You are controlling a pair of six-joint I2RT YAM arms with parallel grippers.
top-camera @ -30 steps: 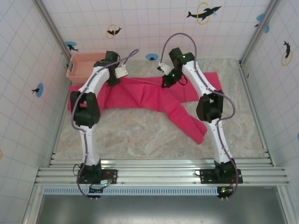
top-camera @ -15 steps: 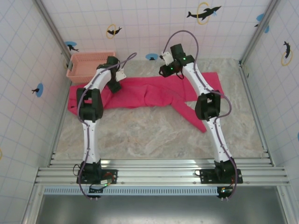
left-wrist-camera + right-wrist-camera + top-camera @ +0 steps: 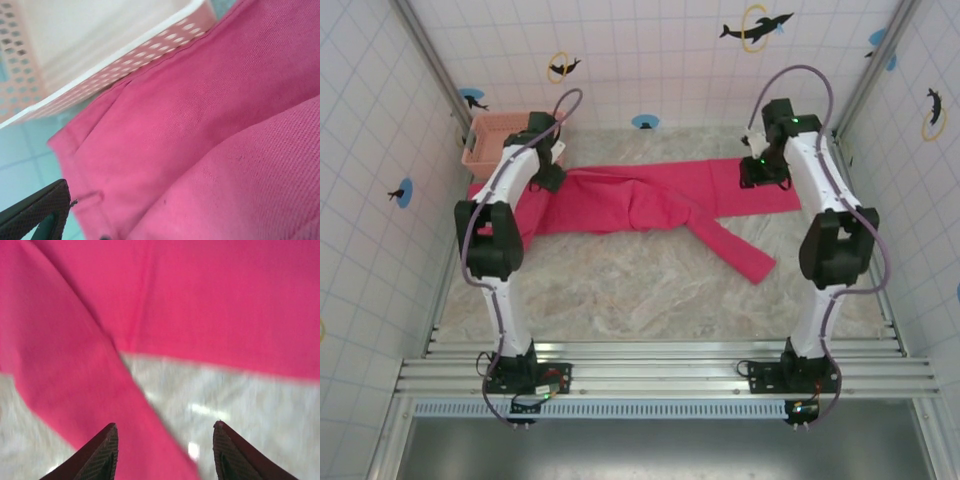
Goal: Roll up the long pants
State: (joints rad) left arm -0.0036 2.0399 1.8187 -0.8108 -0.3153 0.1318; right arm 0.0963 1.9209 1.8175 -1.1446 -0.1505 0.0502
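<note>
long pants (image 3: 650,200) spread flat, basket (image 3: 488,142) at far-L corner

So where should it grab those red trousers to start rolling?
Probably the cuff of the splayed leg, from above on its near side: the long pants lie flat, but that leg angles away from the other, so it needs aligning first.

**gearhead_22:** what do your arms actually look like on cam?

**me:** From my remote seat I see a white-shelled left arm (image 3: 510,180) and right arm (image 3: 817,185), with chunky black joints (image 3: 485,240). A greyish-lilac cable (image 3: 800,70) comes off each, plus black bases (image 3: 525,375) and a green light (image 3: 757,162) by the right wrist. The right hand (image 3: 165,450) has dark, dimpled fingers (image 3: 100,455).
</note>
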